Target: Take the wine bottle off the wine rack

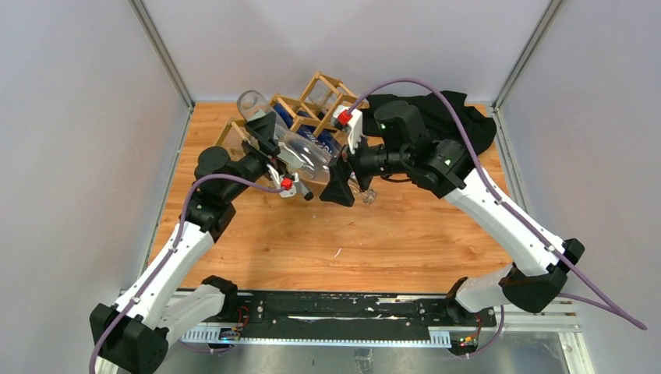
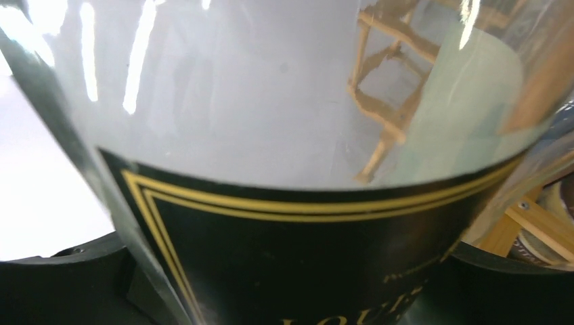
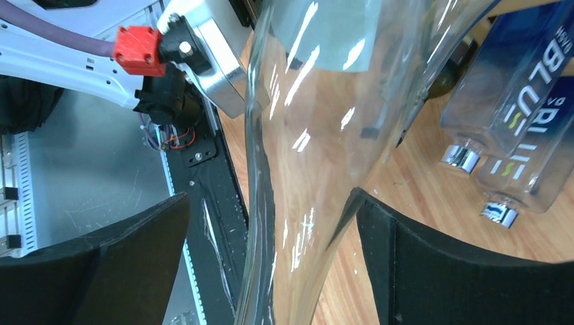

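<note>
The clear wine bottle (image 1: 300, 156) with a black gold-lined label (image 2: 291, 257) lies slanted over the front of the light wooden lattice wine rack (image 1: 319, 97), base at the back left, neck toward the table's middle. My left gripper (image 1: 269, 149) is shut on the bottle's body; the label fills the left wrist view between the fingers (image 2: 61, 288). My right gripper (image 1: 344, 185) is open around the bottle's shoulder and neck (image 3: 304, 203). Its right finger (image 3: 460, 271) touches the glass; the left finger (image 3: 88, 271) stands apart from it.
Blue-labelled clear bottles (image 3: 514, 101) lie in the rack (image 2: 535, 223) next to the wine bottle, also in the top view (image 1: 300, 125). A black cloth (image 1: 444, 117) lies at the back right behind the right arm. Grey walls enclose the wooden table (image 1: 351, 241).
</note>
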